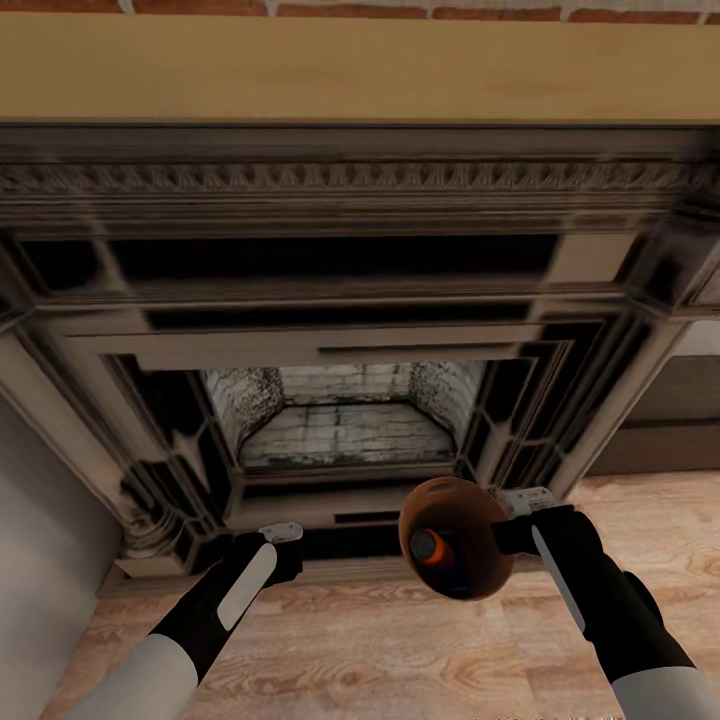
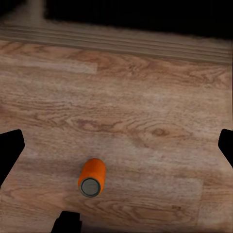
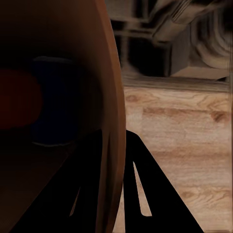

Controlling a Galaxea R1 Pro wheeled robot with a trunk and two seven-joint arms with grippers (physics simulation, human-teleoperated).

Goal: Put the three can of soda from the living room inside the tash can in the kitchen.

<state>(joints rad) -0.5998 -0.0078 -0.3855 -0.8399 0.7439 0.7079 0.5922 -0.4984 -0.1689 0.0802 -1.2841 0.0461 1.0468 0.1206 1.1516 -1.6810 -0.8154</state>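
My right gripper [image 1: 515, 527] is shut on the rim of the copper-brown tash can [image 1: 470, 520], holding it tilted above the plank floor in front of the fireplace. An orange can of soda [image 1: 430, 548] lies inside it. The right wrist view looks along the bin wall [image 3: 110, 97], where an orange can [image 3: 17, 99] and a blue can [image 3: 56, 102] sit in the dark interior. A third can of soda [image 2: 91, 176], orange with a grey top, stands upright on the floor below my left gripper [image 2: 116, 145], which is open and well above it.
The dark carved fireplace [image 1: 340, 330] stands directly ahead, its base step [image 1: 330, 570] close to both hands. A grey wall [image 1: 40, 520] closes the left side. Light wood floor [image 1: 400, 660] runs toward me and off to the right.
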